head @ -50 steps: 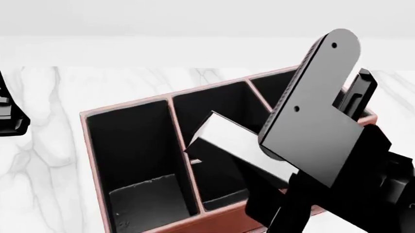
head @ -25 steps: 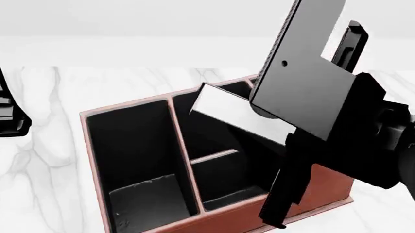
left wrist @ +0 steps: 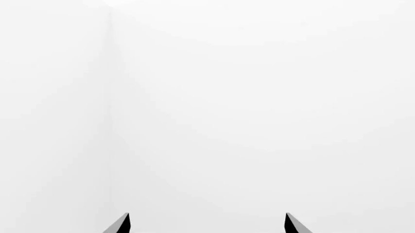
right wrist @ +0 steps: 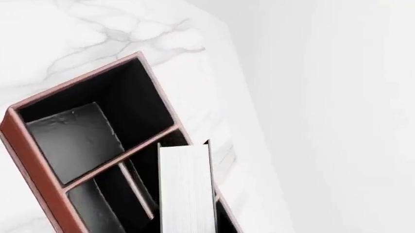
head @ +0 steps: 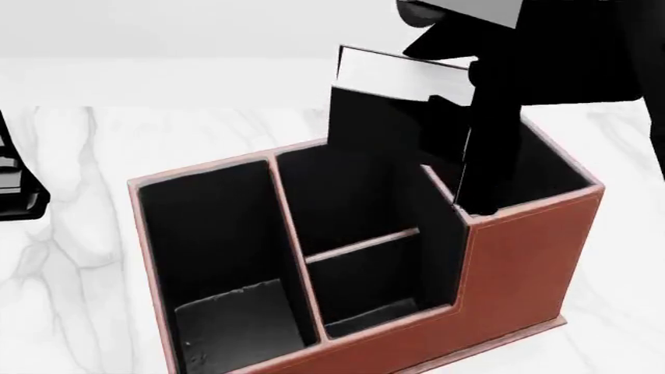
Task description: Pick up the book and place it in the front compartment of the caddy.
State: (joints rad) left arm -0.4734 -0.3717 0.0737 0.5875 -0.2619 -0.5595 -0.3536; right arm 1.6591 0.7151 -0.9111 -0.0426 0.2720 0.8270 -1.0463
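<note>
Black-covered book (head: 400, 101) hangs above the caddy (head: 519, 257), clamped in the right gripper (head: 469, 70); left gripper's (left wrist: 206, 224) tips stand apart, well clear of the caddy.

My right gripper (head: 457, 74) hangs high, jaws clamped on the book (head: 390, 101). My left gripper (left wrist: 206, 224) shows 2 black tips spread wide apart.

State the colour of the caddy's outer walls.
Reddish-brown on the caddy, clearest in the head view.
</note>
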